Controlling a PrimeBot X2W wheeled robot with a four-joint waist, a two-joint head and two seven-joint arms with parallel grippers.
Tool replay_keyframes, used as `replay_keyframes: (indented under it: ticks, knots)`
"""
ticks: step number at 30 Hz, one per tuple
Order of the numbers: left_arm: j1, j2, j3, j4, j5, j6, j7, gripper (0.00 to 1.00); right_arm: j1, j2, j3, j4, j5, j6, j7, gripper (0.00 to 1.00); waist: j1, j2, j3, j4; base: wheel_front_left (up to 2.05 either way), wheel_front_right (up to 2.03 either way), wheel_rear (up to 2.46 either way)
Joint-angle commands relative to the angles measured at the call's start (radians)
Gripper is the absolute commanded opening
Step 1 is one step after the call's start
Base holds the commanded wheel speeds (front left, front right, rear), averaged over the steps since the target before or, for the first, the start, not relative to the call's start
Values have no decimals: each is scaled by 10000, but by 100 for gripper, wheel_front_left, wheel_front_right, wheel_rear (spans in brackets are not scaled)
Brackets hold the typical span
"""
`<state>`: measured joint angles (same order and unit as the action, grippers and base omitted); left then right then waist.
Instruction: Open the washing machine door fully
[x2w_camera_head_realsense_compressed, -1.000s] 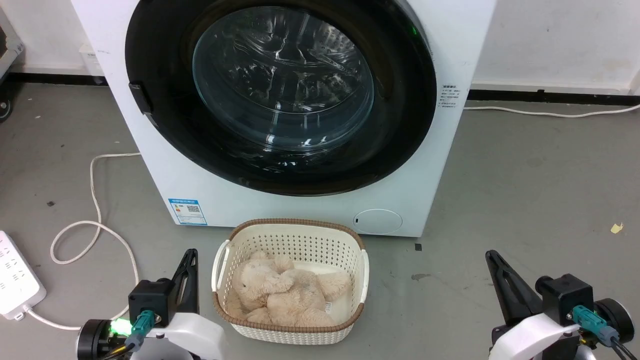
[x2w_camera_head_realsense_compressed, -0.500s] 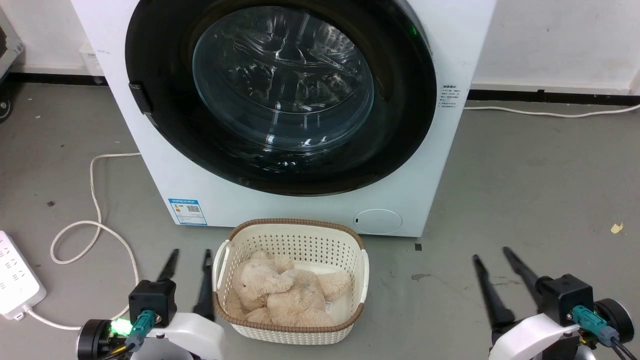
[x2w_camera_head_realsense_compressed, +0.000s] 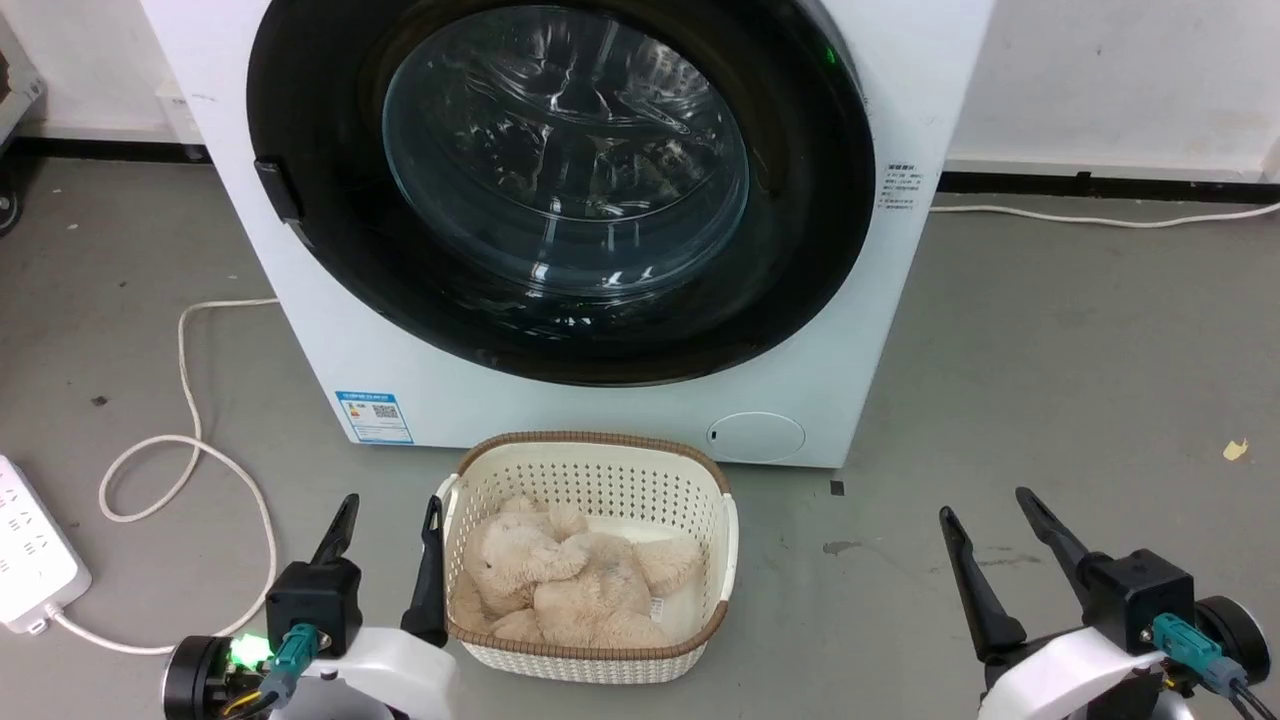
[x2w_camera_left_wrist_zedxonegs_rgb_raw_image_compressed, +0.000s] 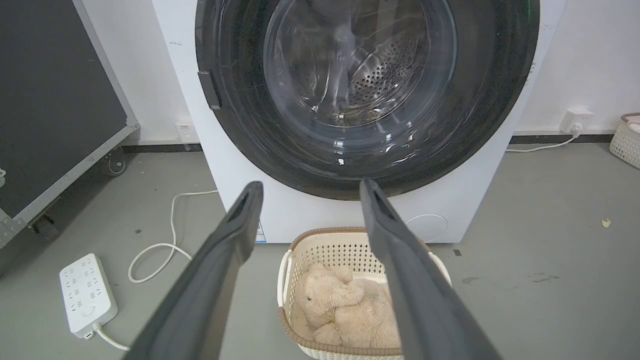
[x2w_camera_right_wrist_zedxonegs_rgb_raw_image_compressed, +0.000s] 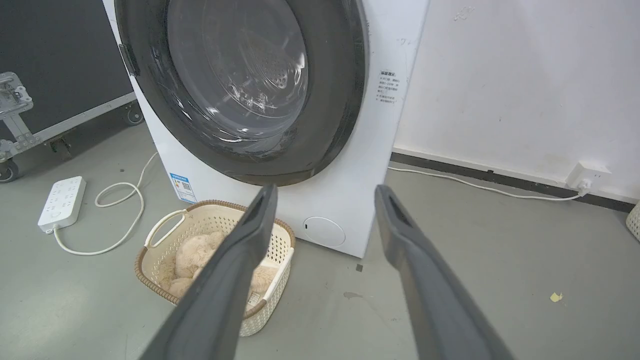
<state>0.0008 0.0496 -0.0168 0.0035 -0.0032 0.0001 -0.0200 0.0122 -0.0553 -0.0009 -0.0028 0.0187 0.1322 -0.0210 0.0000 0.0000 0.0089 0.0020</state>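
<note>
Floor: a grey concrete floor (x2w_camera_head_realsense_compressed: 1050, 350) with small dark marks; a yellow scrap (x2w_camera_head_realsense_compressed: 1235, 450) lies to the right of the right gripper (x2w_camera_head_realsense_compressed: 985, 503).
Room: a white painted wall (x2w_camera_right_wrist_zedxonegs_rgb_raw_image_compressed: 525, 75) with a dark skirting line stands behind the white box-shaped washing machine (x2w_camera_head_realsense_compressed: 560, 410).
Task thing: the large round glossy black washing machine door with clear glass bowl centre (x2w_camera_head_realsense_compressed: 560, 180) is ahead of and above both grippers, well apart from them. It lies flat against the machine front, so it is not opened.
Left gripper: the left gripper (x2w_camera_head_realsense_compressed: 390, 505) is released, its two dark fingers spread with nothing between them.
Right gripper: also released, fingers apart and holding nothing.
Between the grippers: a cream perforated plastic basket with brown woven rim (x2w_camera_head_realsense_compressed: 600, 485) holds a beige plush toy (x2w_camera_head_realsense_compressed: 560, 580). It stands just beside the left gripper; whether they touch I cannot tell.
Left of the left gripper: a white power strip (x2w_camera_head_realsense_compressed: 25, 545) and a looped white cable (x2w_camera_head_realsense_compressed: 182, 355).
Head view: a small round white flap (x2w_camera_head_realsense_compressed: 755, 437) low on the machine, ahead of the right gripper.
Left wrist view adds: a black flight case with metal edges and wheels (x2w_camera_left_wrist_zedxonegs_rgb_raw_image_compressed: 55, 100), far to the left.
Right wrist view adds: a white wall socket (x2w_camera_right_wrist_zedxonegs_rgb_raw_image_compressed: 585, 175), low on the wall to the right.
</note>
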Motion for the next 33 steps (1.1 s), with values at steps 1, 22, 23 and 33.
replay_keyframes:
  ticks: [1,22,23,33]
  knots:
    - [-22,1,-40,-53,-65,56,-117,100,-56,6,-16,-35,102,-2,-112,100,0,0,46,10,0,0,0]
    - [-566,2,-390,-437,-164,217,-576,100,-1938,-557,-252,-240,981,-4,-137,100,0,0,1298,288,0,0,0]
    - [-601,2,-406,-454,-175,231,-597,100,-2080,-590,-269,-236,1060,-5,-103,100,0,0,1365,305,0,0,0]
    - [-836,2,-554,-568,-254,329,-785,100,-3453,-710,-600,152,1917,-6,198,0,0,0,1810,450,0,0,0]
